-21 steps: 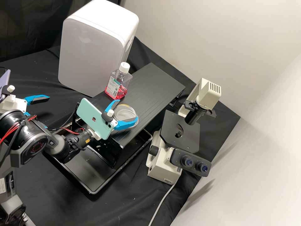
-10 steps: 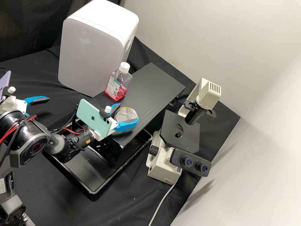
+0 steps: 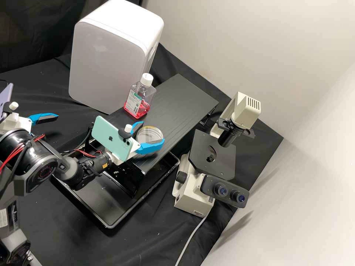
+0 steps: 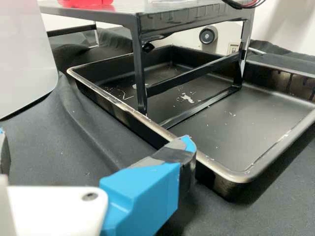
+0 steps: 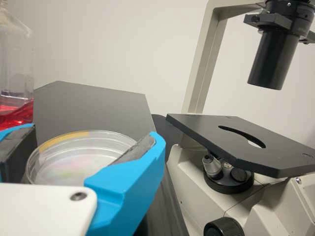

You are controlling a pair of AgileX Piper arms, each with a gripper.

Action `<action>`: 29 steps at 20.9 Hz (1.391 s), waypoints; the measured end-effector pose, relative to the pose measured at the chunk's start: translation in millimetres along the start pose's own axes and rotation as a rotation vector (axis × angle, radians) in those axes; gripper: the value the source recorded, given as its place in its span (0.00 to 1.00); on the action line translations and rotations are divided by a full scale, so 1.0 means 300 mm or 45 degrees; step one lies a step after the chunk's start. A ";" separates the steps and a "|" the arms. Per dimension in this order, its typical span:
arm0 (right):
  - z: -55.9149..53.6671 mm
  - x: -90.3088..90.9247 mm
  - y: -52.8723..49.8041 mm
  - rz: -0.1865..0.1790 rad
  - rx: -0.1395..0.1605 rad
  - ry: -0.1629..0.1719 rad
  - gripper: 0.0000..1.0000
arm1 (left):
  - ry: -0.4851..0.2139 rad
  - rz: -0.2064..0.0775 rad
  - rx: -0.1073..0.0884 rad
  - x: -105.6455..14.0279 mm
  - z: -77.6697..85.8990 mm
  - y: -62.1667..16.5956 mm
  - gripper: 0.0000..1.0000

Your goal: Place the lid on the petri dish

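The right claw (image 3: 151,132) is closed on the lid (image 3: 149,135), holding it level over the dish (image 5: 35,171) on the black shelf (image 3: 181,98), probably for square seating; the left claw (image 4: 91,147) rests open, well apart.

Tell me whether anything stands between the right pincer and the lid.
Nothing visible does. The right pincer has the lid between its fingers on the black platform. The flask stands farther back, apart from both.

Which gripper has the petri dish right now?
The right gripper, over the black stand, closed around the petri dish. The left gripper sits open, low beside the black tray.
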 end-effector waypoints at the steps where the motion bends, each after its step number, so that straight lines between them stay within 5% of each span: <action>1: 0.000 0.000 -0.001 -0.002 0.000 -0.002 0.00 | 0.000 0.000 0.000 0.000 0.000 0.000 1.00; 7: 0.002 0.000 0.001 -0.001 0.018 -0.003 0.00 | -0.001 0.002 0.000 0.001 0.000 0.001 1.00; 10: 0.010 0.008 0.008 -0.017 0.093 -0.008 0.00 | 0.002 0.003 -0.001 0.001 0.000 0.001 1.00; 14: 0.021 0.018 0.021 -0.050 0.239 0.012 0.00 | 0.002 0.003 -0.001 0.001 0.000 0.001 1.00; 18: 0.023 0.022 0.025 -0.064 0.295 0.013 0.00 | 0.003 0.003 -0.002 0.001 0.000 0.001 1.00; 26: 0.024 0.022 0.025 -0.066 0.295 0.011 0.00 | 0.000 0.002 -0.001 0.001 0.002 0.001 1.00; 29: 0.024 0.022 0.025 -0.066 0.247 0.012 0.00 | 0.002 0.002 -0.003 0.001 0.004 0.000 1.00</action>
